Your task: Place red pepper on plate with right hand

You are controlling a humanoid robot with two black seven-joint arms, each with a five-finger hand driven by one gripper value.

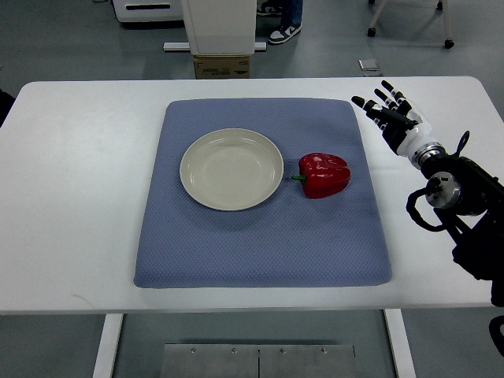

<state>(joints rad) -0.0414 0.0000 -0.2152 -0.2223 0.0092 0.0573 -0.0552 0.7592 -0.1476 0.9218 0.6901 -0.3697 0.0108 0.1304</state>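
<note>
Right robot hand (387,110) splayed, glossy red pepper (324,175)

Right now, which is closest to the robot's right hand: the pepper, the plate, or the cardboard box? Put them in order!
From the right hand, in the top view:
1. Pepper, on the blue mat just left of the hand.
2. Plate, left of the pepper, mid-mat.
3. Box, on the floor past the table's far edge.

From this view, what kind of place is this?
Likely a robotics lab or test room, not a kitchen: a white table holds a staged blue mat, an empty plate and a red pepper; grey floor, equipment bases and someone's sneakers behind.
</note>
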